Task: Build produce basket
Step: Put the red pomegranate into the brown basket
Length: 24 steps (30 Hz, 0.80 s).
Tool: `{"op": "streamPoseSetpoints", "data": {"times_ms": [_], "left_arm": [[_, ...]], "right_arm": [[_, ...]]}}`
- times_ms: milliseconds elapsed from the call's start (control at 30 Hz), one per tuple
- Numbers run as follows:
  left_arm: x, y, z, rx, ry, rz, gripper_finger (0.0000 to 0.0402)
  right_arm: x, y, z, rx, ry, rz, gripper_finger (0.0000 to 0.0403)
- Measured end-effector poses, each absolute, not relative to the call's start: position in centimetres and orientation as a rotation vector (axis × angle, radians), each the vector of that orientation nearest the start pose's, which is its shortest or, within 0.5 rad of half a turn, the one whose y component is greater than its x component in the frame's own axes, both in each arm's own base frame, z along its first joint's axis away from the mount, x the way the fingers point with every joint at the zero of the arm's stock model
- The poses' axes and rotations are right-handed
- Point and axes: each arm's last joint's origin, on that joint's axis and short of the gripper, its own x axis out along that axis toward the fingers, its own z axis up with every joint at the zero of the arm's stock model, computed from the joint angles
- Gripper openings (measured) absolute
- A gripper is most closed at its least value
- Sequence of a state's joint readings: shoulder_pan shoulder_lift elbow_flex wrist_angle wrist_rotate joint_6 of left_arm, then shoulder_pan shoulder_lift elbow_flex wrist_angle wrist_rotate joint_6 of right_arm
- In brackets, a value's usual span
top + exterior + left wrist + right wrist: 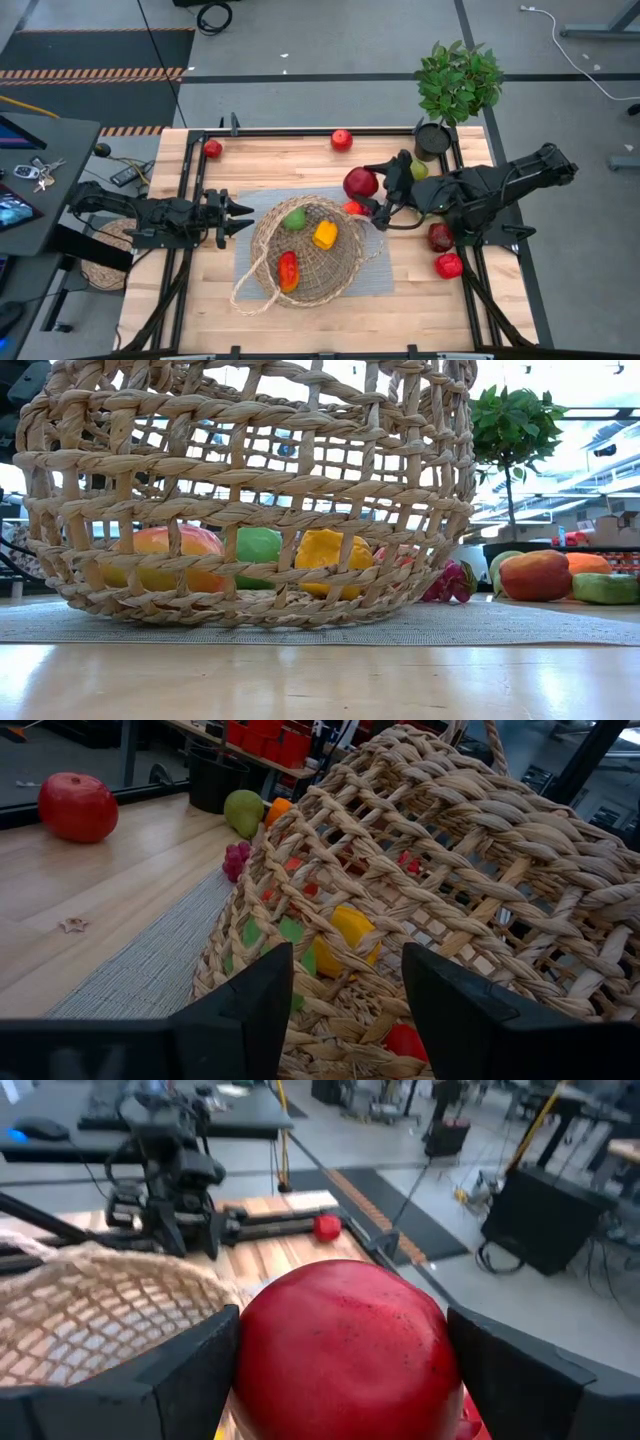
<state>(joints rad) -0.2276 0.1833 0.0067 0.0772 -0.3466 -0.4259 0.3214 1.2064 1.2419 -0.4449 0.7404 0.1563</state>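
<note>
A grey concrete floor with dark mats surrounds the pale wooden desk (200,310), and a grey woven cloth mat (375,275) lies across the desk's middle. On that mat sits the round tan woven wicker basket (305,252), its thin looping handle trailing toward the desk's near left edge. Inside the basket lie a green pear-like fruit (294,219), a yellow pepper (325,235) and a red-orange mango (288,271); the low view shows the same three through the weave.

The right claw (368,188) hangs just beyond the basket's far right rim, its fingers spread wide around a large dark red round fruit (360,182), which fills the space between them in the right wrist view. The left claw (245,216) rests low at the basket's left side, its fingers drawn narrow and holding nothing, the tips just beside the wicker wall.

Outside the basket, one small red apple (213,149) lies at the far left corner and another red apple (342,139) lies at the far edge. Two more red fruits (446,252) sit near the right edge beside the right arm. A leafy green potted plant (457,85) stands at the far right corner, with a green fruit (419,170) just beside its pot.
</note>
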Motion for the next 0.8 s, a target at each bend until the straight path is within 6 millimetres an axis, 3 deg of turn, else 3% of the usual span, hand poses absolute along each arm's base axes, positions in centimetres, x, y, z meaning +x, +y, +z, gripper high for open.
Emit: {"op": "streamPoseSetpoints", "data": {"times_ms": [267,533,800], "left_arm": [[10.6,-1.4,15.8,-0.397,0.068,0.137,0.0195],[10.6,-1.5,15.8,-0.397,0.069,0.137,0.0196],[10.6,-1.5,15.8,-0.397,0.069,0.137,0.0195]], "right_arm": [[25.2,6.8,39.3,-0.054,0.226,-0.307,0.0348],[25.5,8.4,40.3,-0.176,0.129,-0.215,0.0348],[27.2,10.2,39.4,-0.223,0.109,-0.072,0.0348]]}}
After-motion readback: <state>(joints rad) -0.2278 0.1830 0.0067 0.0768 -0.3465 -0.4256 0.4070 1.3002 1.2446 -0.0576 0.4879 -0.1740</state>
